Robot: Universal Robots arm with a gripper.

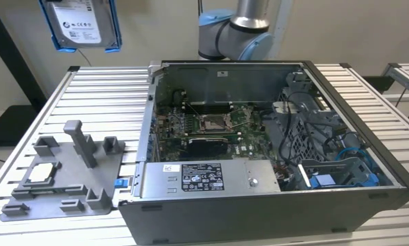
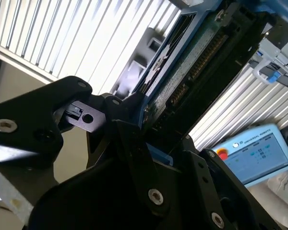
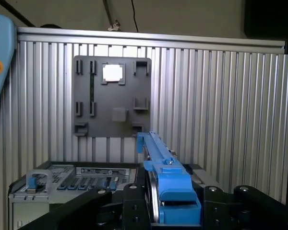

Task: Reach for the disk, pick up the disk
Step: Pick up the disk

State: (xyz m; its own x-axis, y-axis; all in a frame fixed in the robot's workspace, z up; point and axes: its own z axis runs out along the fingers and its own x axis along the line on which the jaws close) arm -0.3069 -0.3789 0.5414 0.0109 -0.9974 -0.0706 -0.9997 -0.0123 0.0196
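The slatted aluminium table (image 1: 88, 87) is being shown widest in the exterior view. On it one open computer case (image 1: 259, 205) is lying with its board facing up. One arm (image 1: 235, 31) is rising behind the case, at twelve o'clock from it.

One grey fixture plate (image 1: 71, 182) is resting on the table at about eight o'clock from the case. In the first wrist view the plate is being seen flat on, from above.

One disk (image 1: 81, 23) is being held in the air, well clear of the table, at about eleven o'clock from the case. In the exterior view its labelled face is being turned toward the camera. Two blue rails are flanking it, and its long axis is running roughly up and down, with the upper end cut off by the frame. In the first wrist view it is being seen edge-on, one blue rail (image 3: 161, 158) pointing away from the gripper (image 3: 173, 211) toward the table. The disk's green circuit side (image 2: 182, 86) is being shown in the second wrist view.

The black fingers (image 3: 216, 201) are being kept clamped on the disk's flanks.

One teach pendant (image 2: 254, 153) is being caught in both wrist views.

One small silver chip (image 1: 40, 174) is sitting on the plate.
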